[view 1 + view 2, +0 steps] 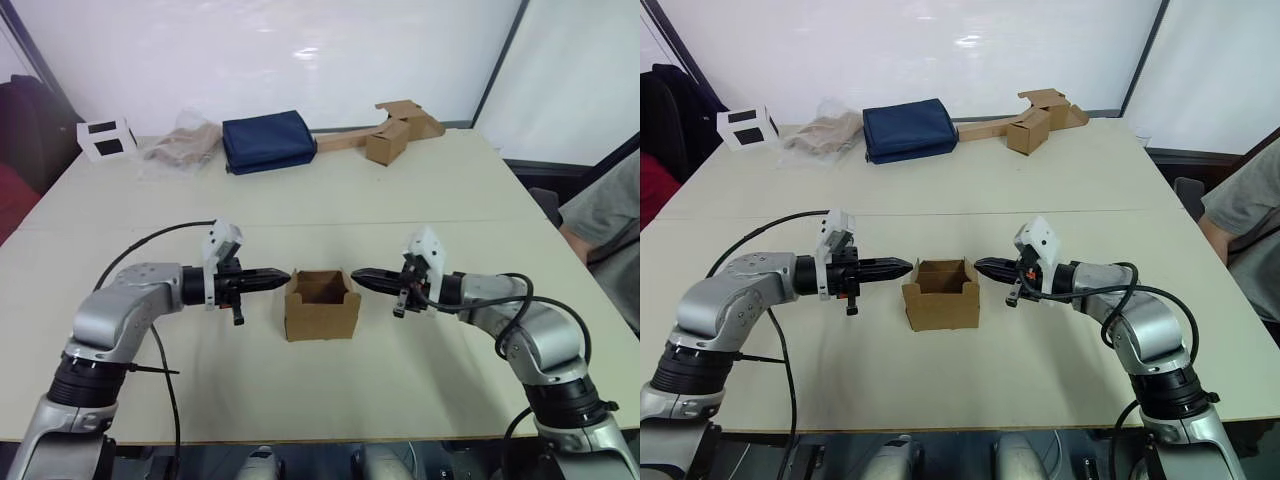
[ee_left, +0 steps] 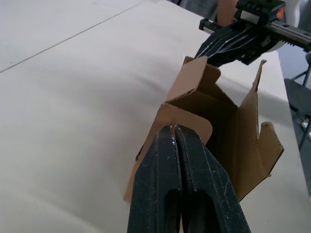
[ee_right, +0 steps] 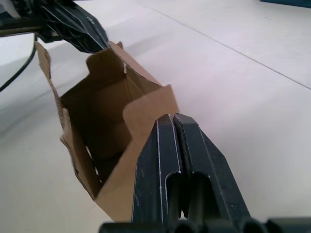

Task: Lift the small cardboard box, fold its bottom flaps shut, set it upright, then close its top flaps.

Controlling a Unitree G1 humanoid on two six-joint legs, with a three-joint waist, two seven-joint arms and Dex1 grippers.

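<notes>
Brown corrugated cardboard forms the small cardboard box (image 1: 321, 305), which stands upright near the middle of the pale table (image 1: 300, 200), its top flaps (image 1: 322, 288) standing up around the open mouth. Both arms reach inward at the height of the box rim: the left gripper (image 1: 280, 278) points right at the left top flap and the right gripper (image 1: 360, 276) points left at the right one, each with its smooth black fingers pressed together and holding nothing. At the far edge lie a folded navy cloth (image 1: 267, 141), a white cube with black squares (image 1: 107, 139) and a brown box joined to long cardboard strips (image 1: 390, 132).
</notes>
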